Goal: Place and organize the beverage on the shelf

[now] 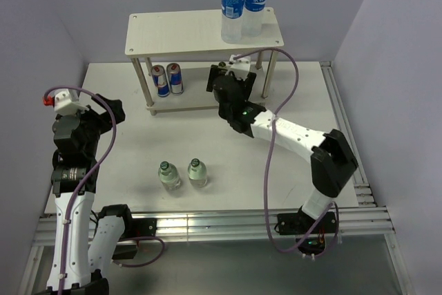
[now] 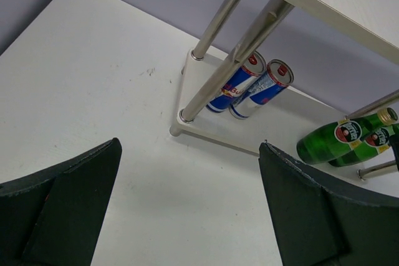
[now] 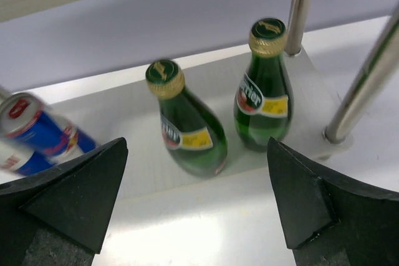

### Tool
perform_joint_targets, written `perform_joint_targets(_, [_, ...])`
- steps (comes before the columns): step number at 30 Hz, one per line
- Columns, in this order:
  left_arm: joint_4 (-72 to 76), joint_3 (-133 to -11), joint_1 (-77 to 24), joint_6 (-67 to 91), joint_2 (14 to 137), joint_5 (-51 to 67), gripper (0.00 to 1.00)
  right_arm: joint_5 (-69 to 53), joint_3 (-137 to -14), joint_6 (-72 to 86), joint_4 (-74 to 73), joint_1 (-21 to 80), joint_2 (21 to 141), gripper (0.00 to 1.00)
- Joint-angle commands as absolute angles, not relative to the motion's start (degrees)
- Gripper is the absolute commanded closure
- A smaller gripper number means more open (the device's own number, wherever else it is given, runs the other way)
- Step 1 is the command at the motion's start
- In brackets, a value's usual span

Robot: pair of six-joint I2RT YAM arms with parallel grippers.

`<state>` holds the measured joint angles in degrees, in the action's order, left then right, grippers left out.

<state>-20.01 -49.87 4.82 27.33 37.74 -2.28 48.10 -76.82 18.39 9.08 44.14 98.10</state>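
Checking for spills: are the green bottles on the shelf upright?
Upright: both green bottles stand on the lower board, caps up.

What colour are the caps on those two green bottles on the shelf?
The caps are gold with dark green tops; the right wrist view shows them best.

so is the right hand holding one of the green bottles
No, the right hand is open and both green bottles stand free on the shelf.

The cream two-tier shelf (image 1: 179,32) was set at the table's (image 1: 124,150) 12 o'clock. Two water bottles (image 1: 233,5) were stood upright at its top's 3 o'clock end. Two cans (image 1: 160,82) and two green bottles (image 3: 190,132) were kept upright on the lower board. Two clear bottles (image 1: 168,176) were left upright on the table at the shelf's 6 o'clock.
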Motion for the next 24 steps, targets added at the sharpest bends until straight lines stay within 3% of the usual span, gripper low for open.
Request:
perform_joint_targets(1, [-17.3,-49.5,5.1,25.0,37.7,2.0,0.01,51.7,-72.3,22.3,7.7,46.6,90.0,0.0])
perform_joint_targets(3, [-17.5,-49.7,4.2,24.5,39.5,6.8,0.01,53.1,-67.8,25.1,5.5,49.0,84.6,0.0])
perform_joint_targets(6, [-20.0,-51.7,1.0,23.4,41.8,4.6,0.01,54.6,-62.8,29.0,2.6,52.0,76.5,0.0])
perform_joint_targets(15, [-31.9,-55.8,-35.6,30.8,39.9,-27.4,0.01,59.8,-50.9,43.5,-11.9,64.8,61.6,0.0])
perform_joint_targets(24, [-43.1,-49.3,-51.0,49.3,34.7,-40.2,0.01,62.9,-45.8,51.0,-21.4,71.2,55.5,0.0])
